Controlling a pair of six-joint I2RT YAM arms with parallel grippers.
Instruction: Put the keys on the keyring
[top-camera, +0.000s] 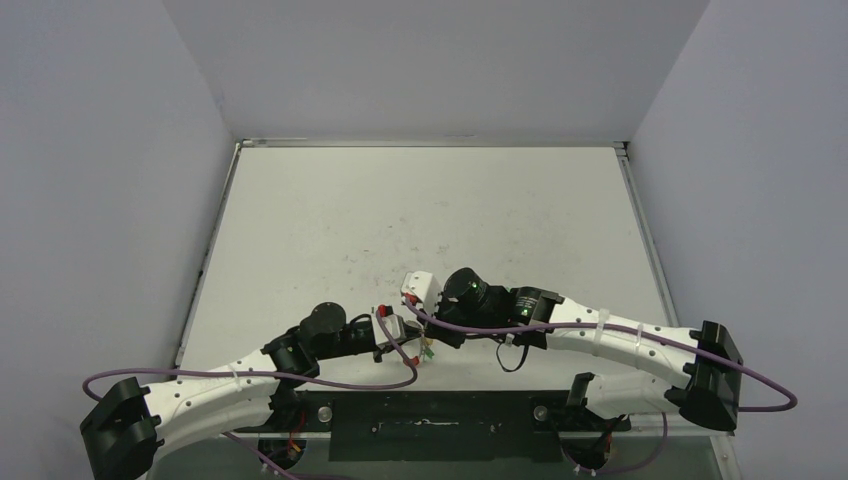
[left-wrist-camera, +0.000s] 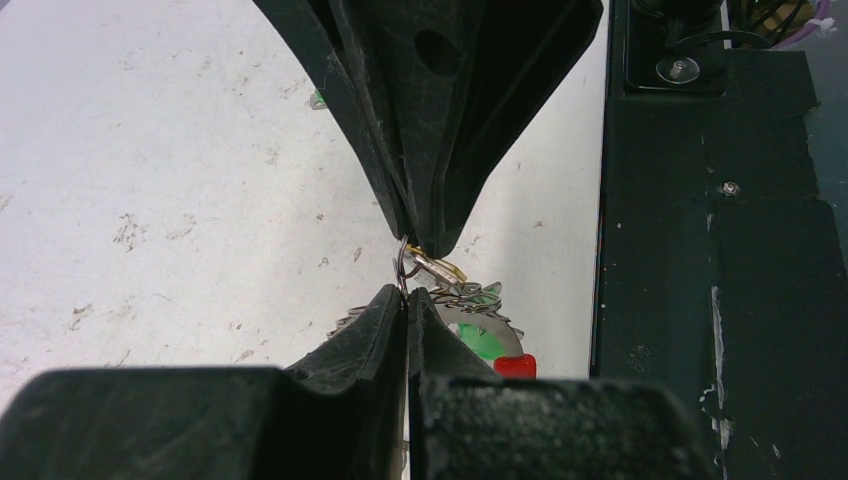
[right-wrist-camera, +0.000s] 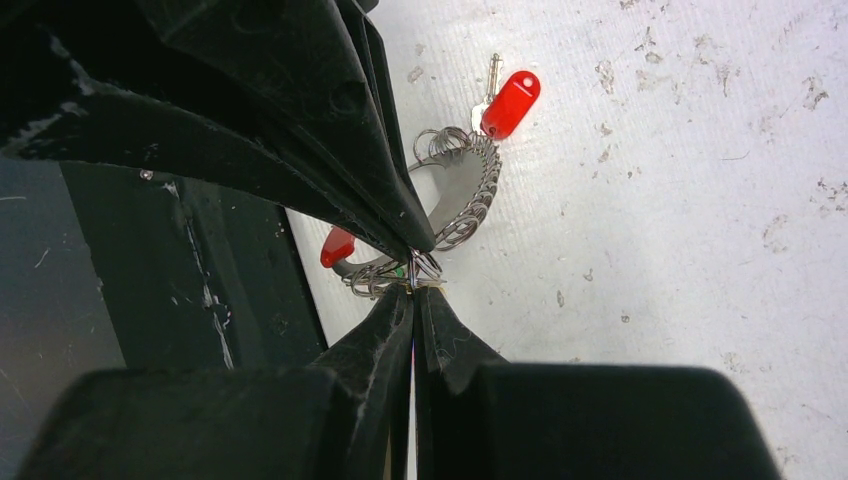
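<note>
My two grippers meet tip to tip just above the table's near edge. The left gripper (left-wrist-camera: 408, 292) is shut on a small wire loop (left-wrist-camera: 402, 268) of the keyring (left-wrist-camera: 478, 300). The right gripper (right-wrist-camera: 413, 290) is shut on the yellow key (left-wrist-camera: 441, 268), which slants off that loop. The coiled silvery keyring (right-wrist-camera: 465, 195) hangs from the tips above the table, with its red plastic segment (right-wrist-camera: 337, 246) near the black plate. A red key (right-wrist-camera: 510, 103) is at its far end. A green key head (left-wrist-camera: 480, 340) shows under the coil. From above, the left gripper (top-camera: 412, 348) and right gripper (top-camera: 432, 335) hide most of it.
A black base plate (top-camera: 430, 412) runs along the near edge, right beside the keyring. Purple cables (top-camera: 350, 378) loop off both arms. The scuffed white table (top-camera: 420, 220) stretches away behind, closed in by grey walls on three sides.
</note>
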